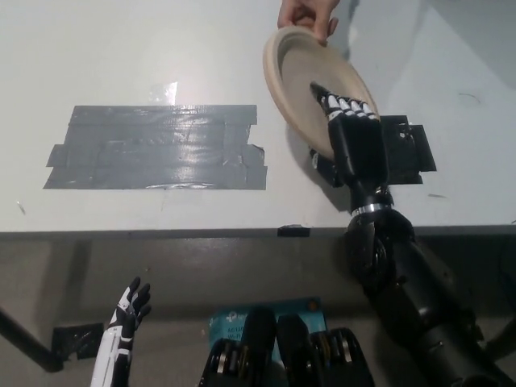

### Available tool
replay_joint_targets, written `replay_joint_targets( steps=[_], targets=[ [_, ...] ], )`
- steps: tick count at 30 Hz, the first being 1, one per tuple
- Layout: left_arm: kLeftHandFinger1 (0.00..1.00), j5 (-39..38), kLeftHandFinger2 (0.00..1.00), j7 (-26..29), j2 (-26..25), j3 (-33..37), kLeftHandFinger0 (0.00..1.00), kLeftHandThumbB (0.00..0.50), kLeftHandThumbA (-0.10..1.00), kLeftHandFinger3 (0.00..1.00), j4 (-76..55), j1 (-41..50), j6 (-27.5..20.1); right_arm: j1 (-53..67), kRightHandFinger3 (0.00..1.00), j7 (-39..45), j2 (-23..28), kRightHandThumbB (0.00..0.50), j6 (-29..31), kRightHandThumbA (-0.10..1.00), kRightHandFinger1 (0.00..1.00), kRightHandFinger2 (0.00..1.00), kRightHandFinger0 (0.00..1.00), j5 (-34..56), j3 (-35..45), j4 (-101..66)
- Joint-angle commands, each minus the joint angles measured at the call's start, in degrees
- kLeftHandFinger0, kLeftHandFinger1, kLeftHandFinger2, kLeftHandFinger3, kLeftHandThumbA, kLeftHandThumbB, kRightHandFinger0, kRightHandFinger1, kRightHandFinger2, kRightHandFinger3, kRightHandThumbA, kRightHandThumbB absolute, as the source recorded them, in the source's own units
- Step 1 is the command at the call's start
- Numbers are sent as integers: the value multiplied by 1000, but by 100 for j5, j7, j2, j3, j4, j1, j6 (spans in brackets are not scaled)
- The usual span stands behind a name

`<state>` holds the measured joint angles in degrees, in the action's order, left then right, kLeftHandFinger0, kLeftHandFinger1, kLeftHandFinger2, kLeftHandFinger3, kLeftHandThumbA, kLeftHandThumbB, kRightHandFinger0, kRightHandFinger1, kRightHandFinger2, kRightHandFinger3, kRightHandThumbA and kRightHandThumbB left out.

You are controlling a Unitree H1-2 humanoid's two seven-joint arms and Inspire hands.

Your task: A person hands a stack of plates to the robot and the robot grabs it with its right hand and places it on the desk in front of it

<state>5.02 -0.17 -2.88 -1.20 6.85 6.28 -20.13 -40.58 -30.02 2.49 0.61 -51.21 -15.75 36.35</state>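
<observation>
A stack of beige plates (302,76) hangs tilted above the grey table, at the top middle of the head view. A person's hand (308,16) pinches its far rim. My black right hand (353,133) is at the stack's near right rim. Its fingers (345,105) lie bent over the top plate, and the thumb is partly hidden under the stack, so the hand is shut on the plates. My white left hand (129,318) rests low at the bottom left, below the table edge, with its fingers apart and nothing in it.
A large patch of grey tape (157,149) covers the table left of the plates. Black tape (407,149) lies under my right wrist. The table's front edge (201,233) runs across the picture's middle.
</observation>
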Motion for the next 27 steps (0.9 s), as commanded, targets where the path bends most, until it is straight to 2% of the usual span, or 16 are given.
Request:
replay_joint_targets(
  steps=[1,6,8,10,14,16,17,18,20,22,23,24,25,26,27],
  targets=[
    [1000,-19,1000,96,2,-31,1000,168,1000,1000,-181,40,-287,-898,157,-1279,122,0,-13,900,0,103,0,-245,70,-66],
    [1000,-42,1000,91,18,-28,1000,160,1000,1000,-203,66,-274,-913,109,-1645,222,0,117,854,0,85,0,-252,25,-78],
    [1000,-44,1000,88,25,-26,1000,159,1000,1000,-217,71,-253,-901,123,-1749,268,0,159,824,0,84,0,-261,-1,-148],
    [1000,-32,1000,101,35,-28,1000,152,1000,1000,-226,75,-246,-843,182,-1735,330,0,69,787,0,110,0,-344,-49,-360],
    [1000,-67,1000,88,51,-21,1000,158,1000,1000,-204,5,-228,-843,230,-1907,470,0,73,822,0,94,0,-498,-85,-714],
    [1000,-87,1000,81,54,-23,1000,161,1000,1000,-196,2,-246,-828,220,-1865,509,0,58,890,0,119,0,-510,-91,-903],
    [1000,-112,1000,66,55,-21,1000,159,1000,1000,-195,5,-252,-808,172,-1813,550,0,85,818,0,104,0,-495,-74,-1119],
    [1000,-136,1000,54,56,-19,1000,158,1000,1000,-196,7,-253,-801,150,-1795,580,0,111,796,0,93,0,-485,-69,-1239],
    [1000,-132,1000,52,55,-14,1000,156,1000,1000,-187,7,-276,-767,25,-1611,668,0,145,832,0,85,0,-404,-23,-1554],
    [1000,-123,1000,55,54,-11,1000,156,1000,1000,-190,8,-284,-745,12,-1489,734,0,133,847,0,119,0,-370,3,-1751],
    [1000,-123,1000,55,54,-11,1000,156,1000,1000,-191,9,-284,-738,24,-1431,773,0,115,854,0,151,0,-364,6,-1838],
    [1000,-131,1000,54,49,-18,1000,161,1000,1000,-191,5,-277,-733,76,-1327,881,0,188,874,8,264,0,-301,29,-1944],
    [1000,-145,1000,52,32,-33,1000,164,1000,1000,-187,-14,-265,-731,161,-1216,1012,0,293,860,9,334,0,-222,44,-2021],
    [1000,-165,1000,49,25,-43,1000,165,1000,1000,-190,-27,-256,-735,239,-1148,1118,0,364,850,20,365,0,-190,45,-2057],
    [1000,-162,1000,52,23,-45,1000,165,1000,1000,-191,-29,-259,-731,267,-1116,1201,0,438,836,23,367,0,-157,49,-2073]
  ],
)
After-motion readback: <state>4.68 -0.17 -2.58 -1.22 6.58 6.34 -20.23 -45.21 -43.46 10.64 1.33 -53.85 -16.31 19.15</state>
